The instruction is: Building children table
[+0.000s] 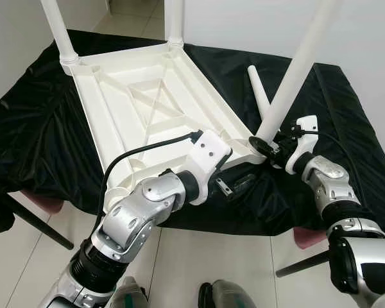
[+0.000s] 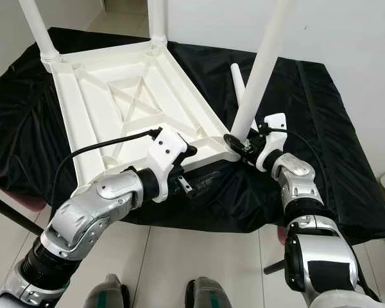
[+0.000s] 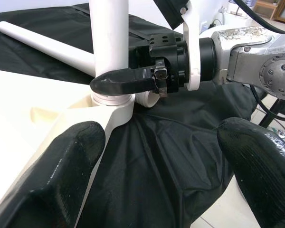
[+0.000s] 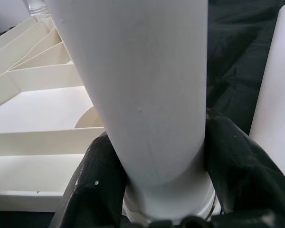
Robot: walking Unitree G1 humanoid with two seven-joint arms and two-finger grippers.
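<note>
A white plastic tabletop (image 1: pixel 135 96) lies upside down on a black cloth. Two white legs (image 1: pixel 58 29) (image 1: pixel 174 19) stand in its far corners. A third leg (image 1: pixel 295 70) leans to the right over the near right corner socket (image 3: pixel 111 99). My right gripper (image 1: pixel 267 146) is shut on this leg's base, one black finger (image 4: pixel 92 180) on each side of the tube. My left gripper (image 1: pixel 234 186) is open at the tabletop's near edge, just left of that corner, with its fingertips (image 3: pixel 71 156) wide apart and nothing held. A fourth leg (image 1: pixel 258 93) lies loose on the cloth.
The black cloth (image 1: pixel 38 128) covers a table that ends close in front of me. Below its edge are pale floor tiles (image 1: pixel 199 263), a dark strut (image 1: pixel 38 228) at the left and another (image 1: pixel 301 263) at the right. A white wall (image 1: pixel 372 38) rises behind.
</note>
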